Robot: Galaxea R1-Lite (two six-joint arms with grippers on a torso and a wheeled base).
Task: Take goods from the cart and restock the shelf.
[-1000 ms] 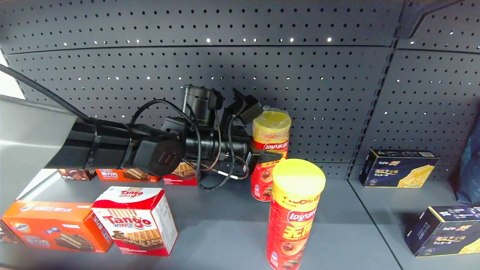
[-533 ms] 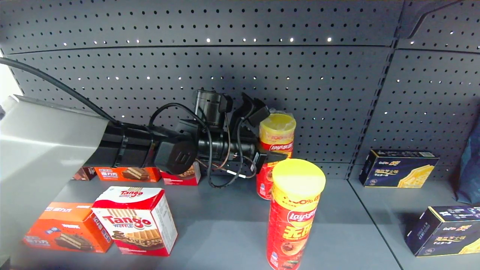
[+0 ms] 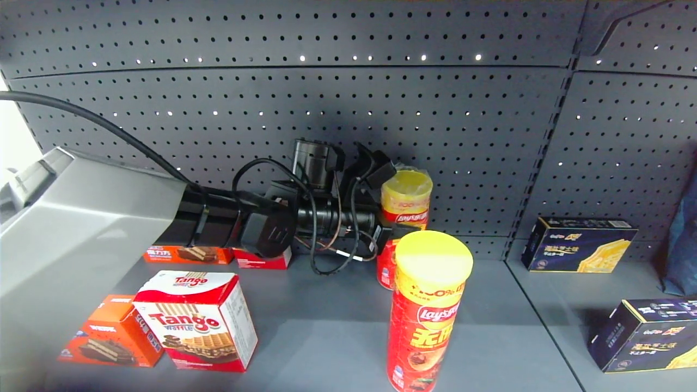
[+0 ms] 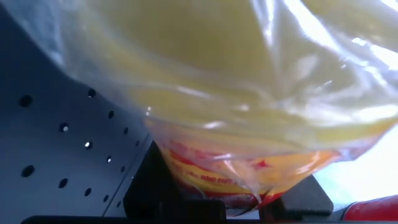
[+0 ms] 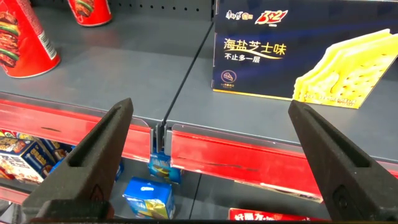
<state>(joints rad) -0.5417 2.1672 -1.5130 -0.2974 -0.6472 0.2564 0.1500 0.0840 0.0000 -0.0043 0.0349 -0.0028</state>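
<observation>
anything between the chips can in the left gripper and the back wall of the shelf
Nothing visible. The chips can, shut in the left gripper, is close to the pegboard back wall with no goods between. The other can stands in front of it, toward the edge of the shelf.

And the rear can (image 3: 405, 204) has its lower half tucked behind the front can (image 3: 430, 305), whose base runs off the bottom edge. The left tool (image 3: 399, 223) clamps that rear can, far finger lost behind it. In the left wrist view it's a yellow blur under crinkled wrap (print unreadable). Now the front orange box (image 3: 111, 340), half swallowed by the left arm (image 3: 81, 245). The back orange box (image 3: 188, 254) and red box (image 3: 261, 260) peek from under it. The dark blue box (image 3: 648, 337) is clipped at the right edge. On the right tool (image 5: 211, 106), fingers spread, roots cut off below.
</observation>
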